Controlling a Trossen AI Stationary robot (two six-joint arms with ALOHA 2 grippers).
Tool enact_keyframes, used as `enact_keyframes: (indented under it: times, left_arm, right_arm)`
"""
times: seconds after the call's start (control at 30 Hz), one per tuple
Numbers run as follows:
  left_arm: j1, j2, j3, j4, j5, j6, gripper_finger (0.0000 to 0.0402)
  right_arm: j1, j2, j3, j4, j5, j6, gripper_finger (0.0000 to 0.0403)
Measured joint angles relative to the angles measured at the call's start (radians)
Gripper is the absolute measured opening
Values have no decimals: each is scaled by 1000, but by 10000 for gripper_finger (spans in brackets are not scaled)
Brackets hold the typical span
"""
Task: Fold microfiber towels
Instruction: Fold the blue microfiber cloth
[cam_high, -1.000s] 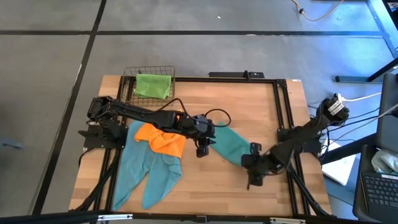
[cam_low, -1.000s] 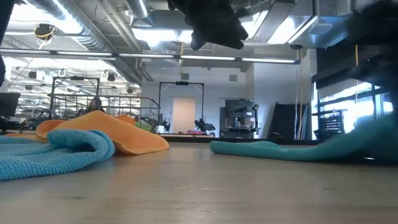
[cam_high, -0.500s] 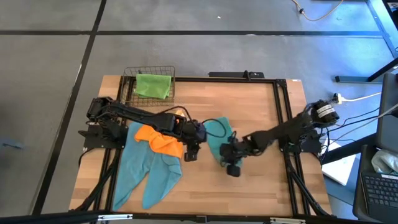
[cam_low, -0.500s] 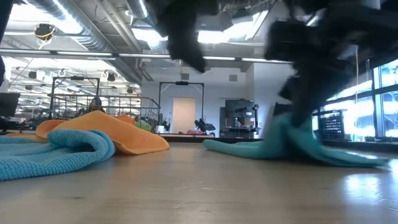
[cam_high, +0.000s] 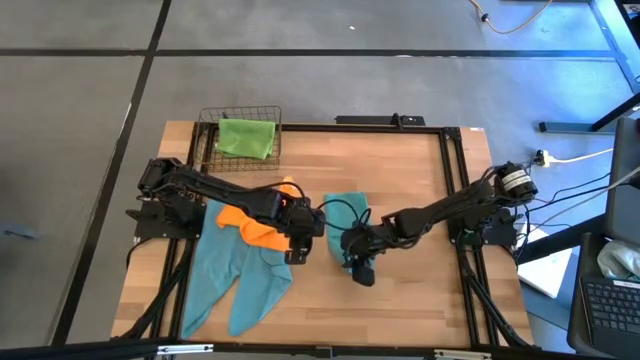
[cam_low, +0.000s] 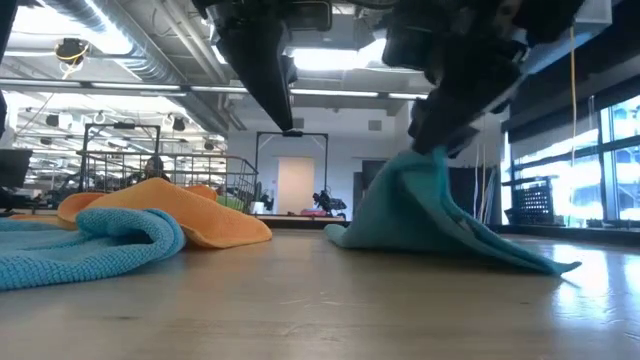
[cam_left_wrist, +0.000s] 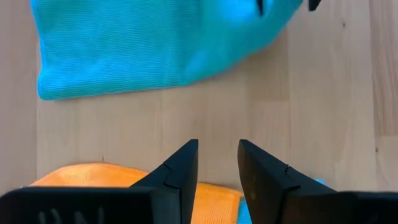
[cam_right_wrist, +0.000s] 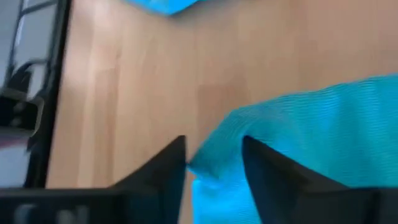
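A teal towel (cam_high: 345, 210) lies bunched at mid-table. In the low view it rises from the wood to a peak (cam_low: 420, 165) under my right gripper (cam_low: 440, 140). That gripper (cam_right_wrist: 214, 165) points down over the towel's near edge with its fingers parted and a fold of the cloth between them. My left gripper (cam_high: 297, 248) hangs open and holds nothing, a little to the left, between this towel and the orange towel (cam_high: 255, 222). The orange towel lies on more teal towels (cam_high: 235, 275) at the near left. My right gripper stands from above over the teal towel's raised fold (cam_right_wrist: 208, 163), which sits between its parted fingers. I cannot tell whether the fingers touch the cloth. The towel's lower part (cam_low: 500, 255) rests on the table.
A lime green towel (cam_high: 246, 137) lies in a wire basket (cam_high: 208, 125) at the far left corner. A black frame (cam_high: 445, 170) runs along the table's far and right sides. Bare wood lies to the right of the teal towel and along the near edge.
My right gripper has gone from the near right toward the table's left. It has drawn the teal towel's right end over, so the once spread towel now stands bunched and peaked at mid-table. My left gripper has drifted a little toward the left.
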Motion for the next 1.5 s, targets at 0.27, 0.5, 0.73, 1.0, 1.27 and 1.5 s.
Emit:
enact_keyframes:
  times: [0.27,0.5,0.73,1.0,1.27,1.5]
  left_arm:
    - [-10,0,-5,-56,0,5,105]
    - [-59,0,-65,144,58,6,105]
    - [-94,0,-114,253,23,-109,105]
    - [-129,0,-124,272,-54,-237,105]
    - [-167,0,-124,282,-152,-448,105]
    - [-215,0,-124,283,-248,-617,105]
  right_arm:
    - [4,-14,2,-104,-14,31,263]
    - [119,-33,-62,-254,-36,-57,257]
    - [250,-66,-105,-200,118,-117,229]
    - [320,-25,-119,-131,162,-429,222]
    - [315,3,-165,-119,235,-575,217]
    - [313,3,-168,-103,227,-660,182]
